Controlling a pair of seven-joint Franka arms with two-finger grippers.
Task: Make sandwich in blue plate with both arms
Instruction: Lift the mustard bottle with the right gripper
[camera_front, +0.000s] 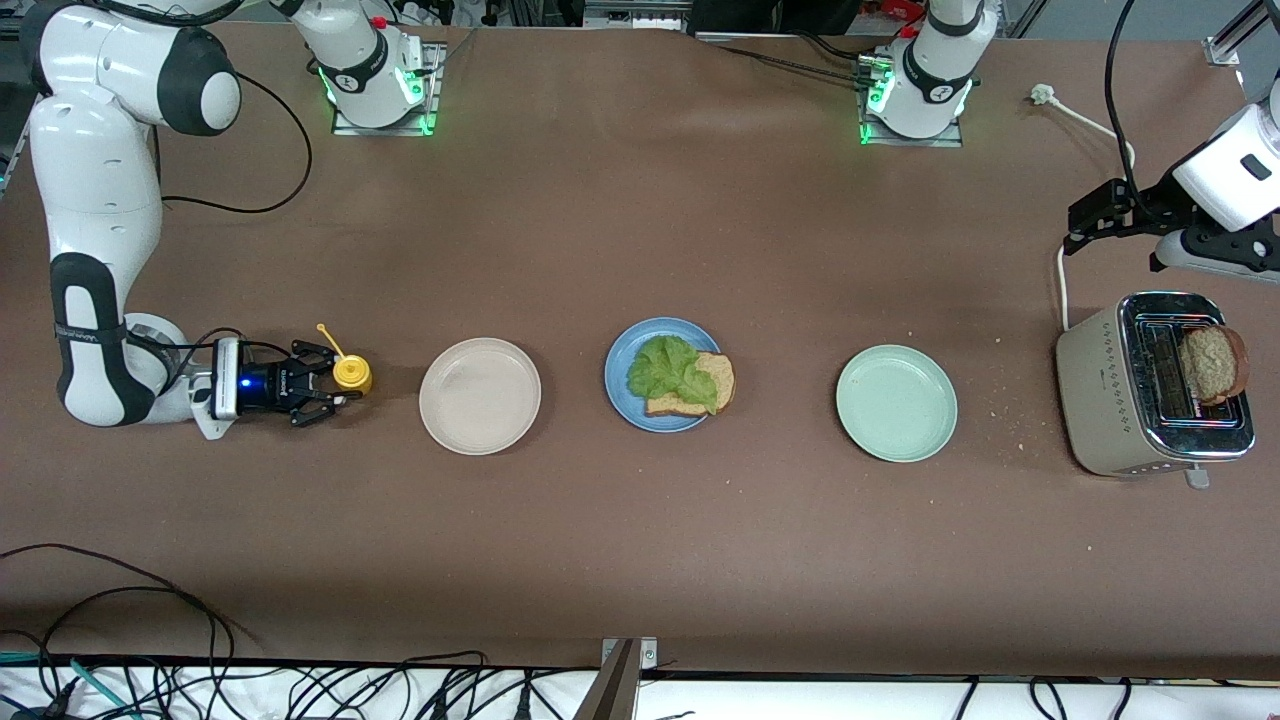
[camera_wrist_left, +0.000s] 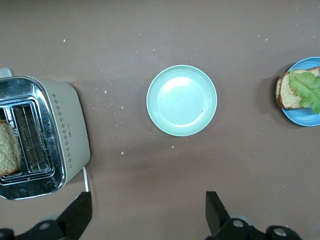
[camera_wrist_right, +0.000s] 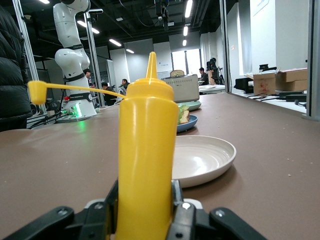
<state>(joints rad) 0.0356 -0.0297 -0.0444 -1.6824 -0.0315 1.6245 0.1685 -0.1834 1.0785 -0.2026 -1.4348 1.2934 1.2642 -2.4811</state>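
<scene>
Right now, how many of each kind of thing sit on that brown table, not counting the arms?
Plates: 3 (beige plate, blue plate, pale green plate)
Bread slices: 2 (one on the blue plate, one in the toaster)
Lettuce leaf: 1
Toaster: 1
Yellow squeeze bottle: 1
Total: 8

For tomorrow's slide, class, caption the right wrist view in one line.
Right end effector gripping an upright yellow bottle beside the beige plate.

A yellow squeeze bottle (camera_front: 352, 373) stands upright on the desk (camera_front: 640, 560) beside a beige plate (camera_front: 480, 396). A pale green plate (camera_front: 896, 403) lies near a toaster (camera_front: 1150, 400) holding a bread slice (camera_front: 1212, 364).
</scene>
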